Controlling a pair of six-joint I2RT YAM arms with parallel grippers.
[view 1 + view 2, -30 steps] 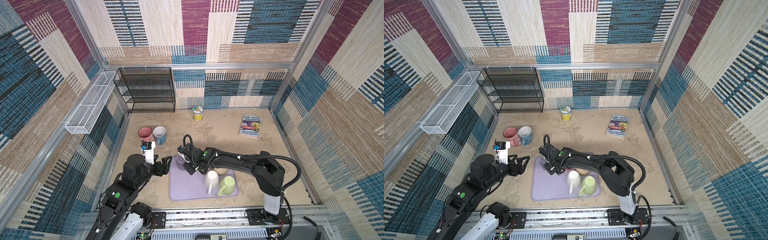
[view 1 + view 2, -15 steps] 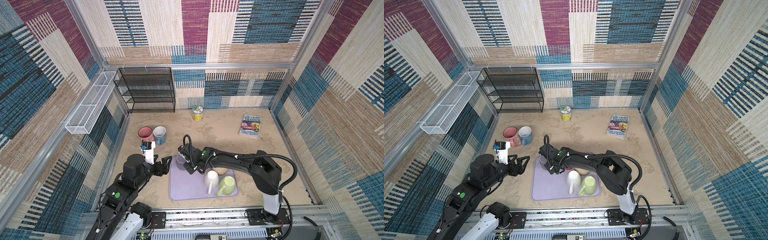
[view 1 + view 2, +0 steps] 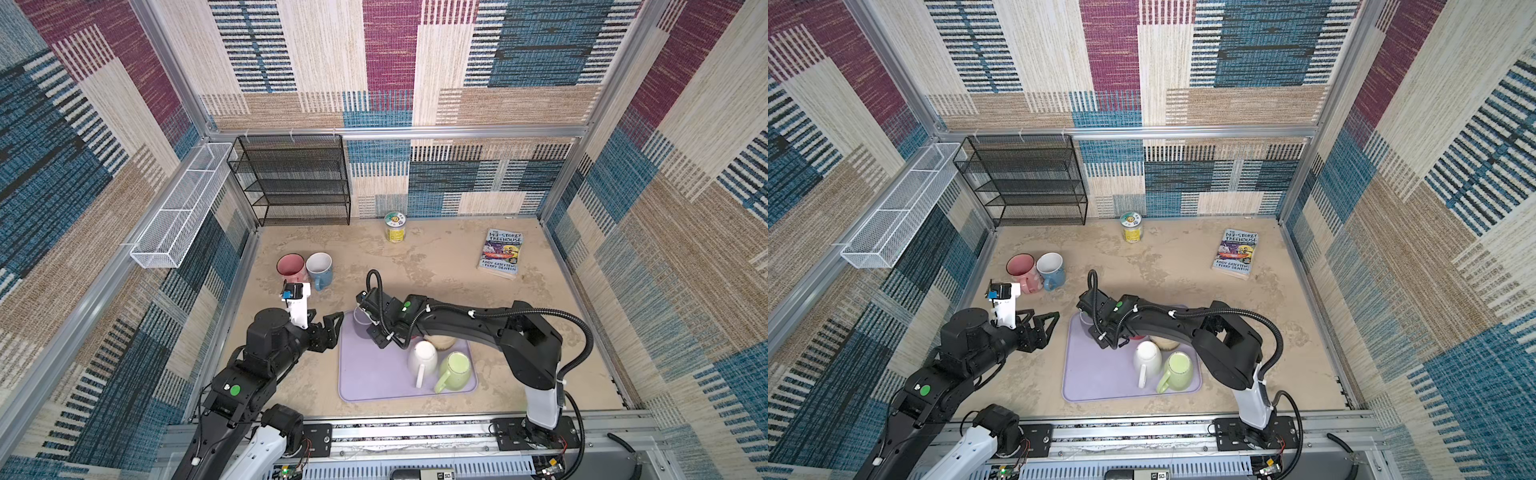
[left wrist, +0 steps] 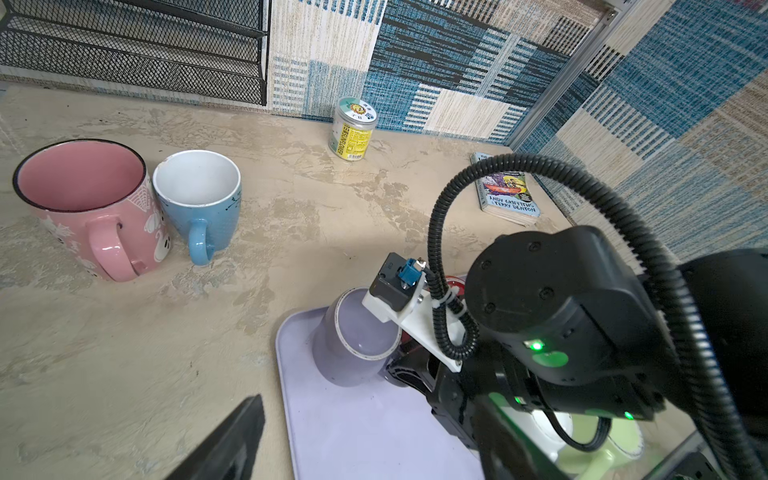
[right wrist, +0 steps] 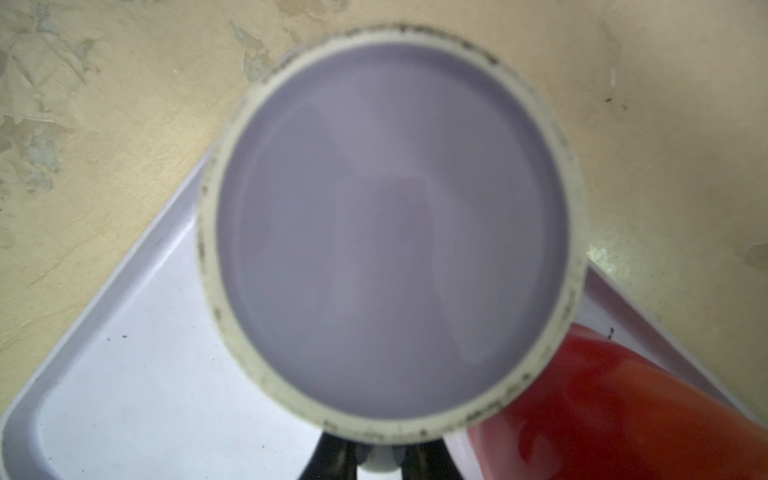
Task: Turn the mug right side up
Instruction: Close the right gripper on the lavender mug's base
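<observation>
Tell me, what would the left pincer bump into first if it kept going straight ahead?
Probably the upside-down lilac mug on the tray's corner: the open left pincer points about at it, though height is hard to judge.

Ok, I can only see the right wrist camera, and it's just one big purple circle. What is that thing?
Observer: The base of a lilac mug, standing upside down; the left wrist view shows its sides.
Operator: Are there more mugs?
Observer: Yes, a pink mug and a blue mug stand upright on the table, off the tray.
Operator: Where's the other arm?
Observer: The left gripper is open and empty, beside the tray's edge.
</observation>
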